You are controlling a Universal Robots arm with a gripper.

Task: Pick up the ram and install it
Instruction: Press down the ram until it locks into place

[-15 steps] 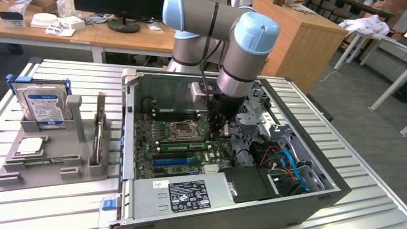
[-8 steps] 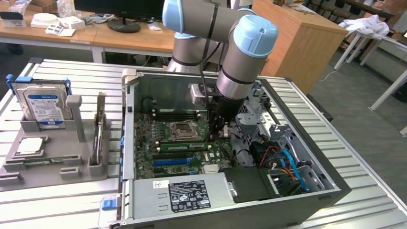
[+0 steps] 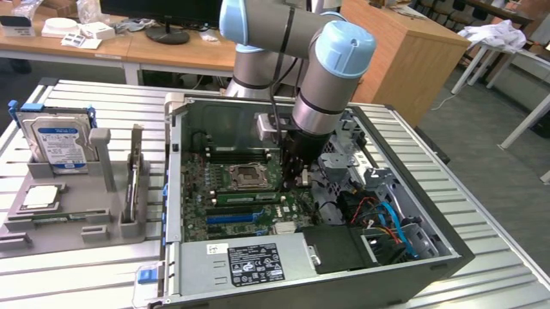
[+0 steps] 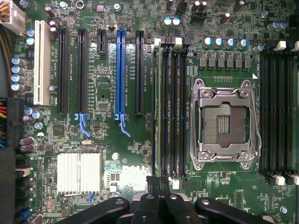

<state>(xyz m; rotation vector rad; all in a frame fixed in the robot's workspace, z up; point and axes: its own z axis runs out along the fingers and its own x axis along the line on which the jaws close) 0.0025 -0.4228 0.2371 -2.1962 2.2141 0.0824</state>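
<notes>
**Clenched fingers hovering over a memory stick sitting in its slot**

The arm is reaching down into the open computer case (image 3: 429,257), which is lying on its side so that the motherboard (image 3: 193,206) is facing up and the slots can be approached from directly above. The gripper (image 4: 159,184) is hanging just over the board with its fingers pressed together, no gap showing between them. Nothing is visibly pinched there. The closed tips are lining up with one end of the ram (image 4: 163,112), and whether they are actually touching it cannot be told.

The ram is standing on edge in the outermost slot of the memory bank (image 4: 176,112) beside the empty CPU socket (image 4: 223,122), on the side facing the blue expansion slot (image 4: 120,70). It is running the full length of that slot, between the white latches. In the exterior view the same green stick (image 3: 245,196) is showing just in front of the socket (image 3: 245,175), with the gripper (image 3: 297,180) at its end toward the exterior view's right. Judging by this, the stick is already in place, and shut fingers over one end would suit pushing it down rather than carrying it.

On the exterior view's left, a grey parts tray (image 3: 17,241) is keeping the other components apart and upright for easy picking: the blue-labelled hard drive (image 3: 56,138) is standing in its cradle and the square CPU chip (image 3: 41,196) is lying flat in its recess.
</notes>
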